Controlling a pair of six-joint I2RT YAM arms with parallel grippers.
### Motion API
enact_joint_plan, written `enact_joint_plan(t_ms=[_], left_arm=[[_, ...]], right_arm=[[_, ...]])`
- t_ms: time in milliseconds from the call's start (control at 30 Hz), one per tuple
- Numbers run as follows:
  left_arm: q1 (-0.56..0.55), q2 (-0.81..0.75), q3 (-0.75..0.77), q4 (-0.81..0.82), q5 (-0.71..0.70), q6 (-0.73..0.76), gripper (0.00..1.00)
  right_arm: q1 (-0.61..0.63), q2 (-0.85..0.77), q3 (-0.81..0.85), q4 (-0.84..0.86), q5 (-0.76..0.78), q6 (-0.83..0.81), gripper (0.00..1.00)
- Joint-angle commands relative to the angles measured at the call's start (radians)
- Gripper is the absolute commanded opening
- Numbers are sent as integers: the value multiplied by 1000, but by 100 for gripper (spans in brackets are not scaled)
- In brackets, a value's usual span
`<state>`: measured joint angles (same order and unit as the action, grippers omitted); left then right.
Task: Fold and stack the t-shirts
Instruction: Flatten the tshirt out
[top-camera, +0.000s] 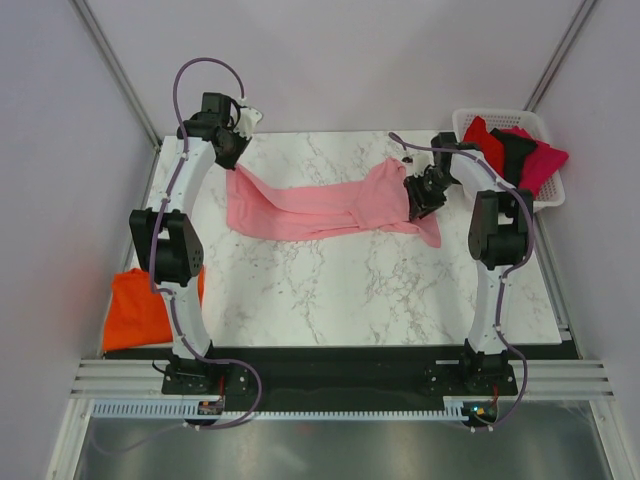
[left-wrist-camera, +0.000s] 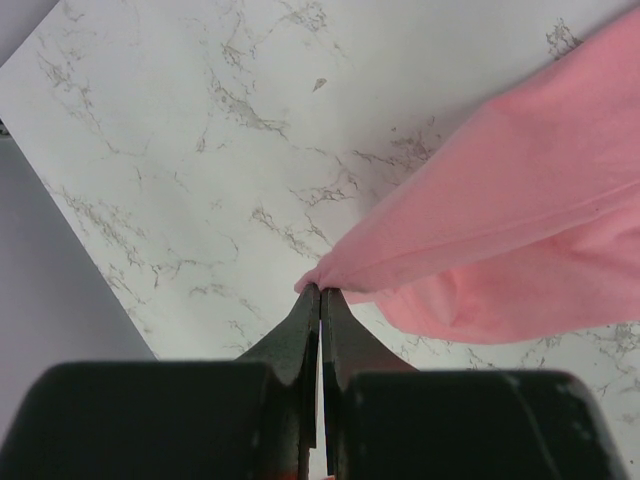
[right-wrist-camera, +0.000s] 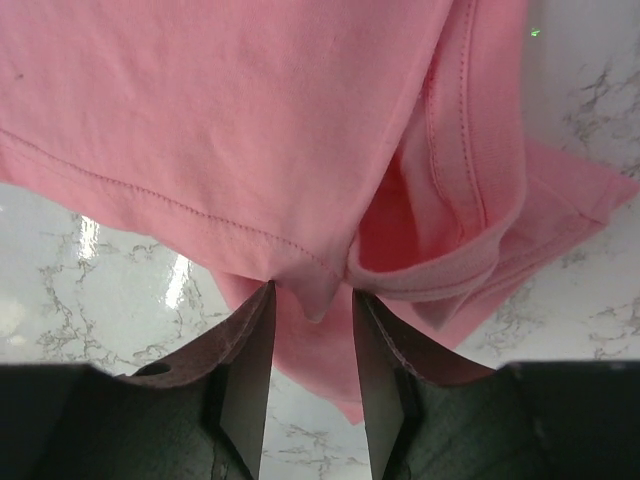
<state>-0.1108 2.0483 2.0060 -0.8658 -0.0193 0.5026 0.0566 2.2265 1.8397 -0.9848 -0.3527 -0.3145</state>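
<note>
A light pink t-shirt (top-camera: 320, 210) lies stretched in a rumpled band across the far half of the marble table (top-camera: 330, 295). My left gripper (top-camera: 234, 155) is at the shirt's left end, shut on a pinch of its edge (left-wrist-camera: 320, 290), and the cloth (left-wrist-camera: 500, 200) trails away to the right. My right gripper (top-camera: 421, 203) is over the shirt's right end. Its jaws stand apart (right-wrist-camera: 312, 290) with a hemmed fold of pink cloth (right-wrist-camera: 220, 120) hanging between the tips. A bright orange t-shirt (top-camera: 135, 310) lies folded at the table's left edge.
A white basket (top-camera: 545, 125) at the far right corner holds a red (top-camera: 485, 140), a black (top-camera: 515, 150) and a magenta t-shirt (top-camera: 542, 165). Grey walls close in the table on both sides.
</note>
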Motion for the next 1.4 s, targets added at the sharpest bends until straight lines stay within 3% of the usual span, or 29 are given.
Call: enact_joint_plan(t_ms=[0,267,400,567,767,933,1100,1367], left_arm=[[-1,-48,-3,2,12,-22,2],[-9,-50,-12,1,-2,-18,2],[-12,-53,-16,1,-11,-15,2],[-17,-100,-32,-7,-53,26,2],[-17,-197,-1,-18,-99,68,2],[-16,-281,88,-18,-108,56,2],[-17,-431,114,-12,-96,25,2],[-15,-632,62,53,-62,45,2]], right_arm=[[-4,39,56,-5,-52,11,44],[-6,44,90,-5,-60,8,34],[-6,15,93,-3,-55,0,14],[-8,-74,115,-35,-55,-27,0],[-12,-186,289,-101,-26,-84,0],[-11,-300,406,-29,35,-103,0],[-11,-516,322,156,109,-101,0],[-11,-830,224,256,193,-144,0]])
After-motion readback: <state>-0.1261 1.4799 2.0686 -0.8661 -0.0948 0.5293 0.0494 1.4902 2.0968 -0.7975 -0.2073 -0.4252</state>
